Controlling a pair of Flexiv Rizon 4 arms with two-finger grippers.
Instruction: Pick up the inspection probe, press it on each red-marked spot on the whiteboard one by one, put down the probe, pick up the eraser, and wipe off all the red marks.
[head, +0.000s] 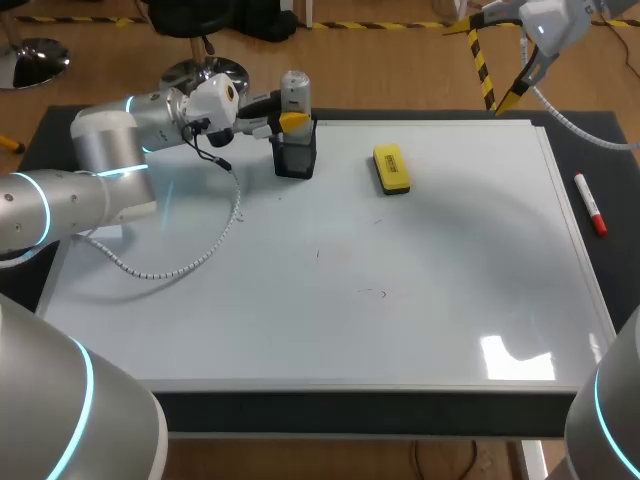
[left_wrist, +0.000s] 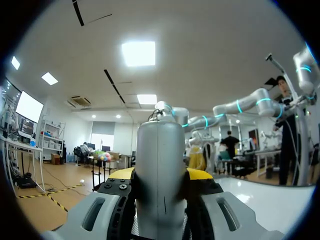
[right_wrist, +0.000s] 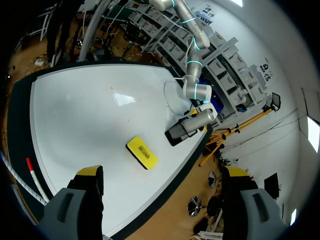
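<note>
left arm (head: 110, 148) level, jaws clamping probe (head: 294, 90) | right arm (head: 556, 24) raised, jaws apart

Eraser (head: 391, 169) free all round — left arm (head: 110, 150) blocks probe (head: 294, 92) side.

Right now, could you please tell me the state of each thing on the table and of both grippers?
Probe: upright in its holder, gripped.
Holder: standing on the whiteboard, probe inside.
Left gripper: shut on the probe.
Right gripper: open, empty, raised clear of the table.
Eraser: flat on the whiteboard, untouched.
Whiteboard: no red marks visible, only faint specks.
Marker: lying beside the whiteboard.
</note>
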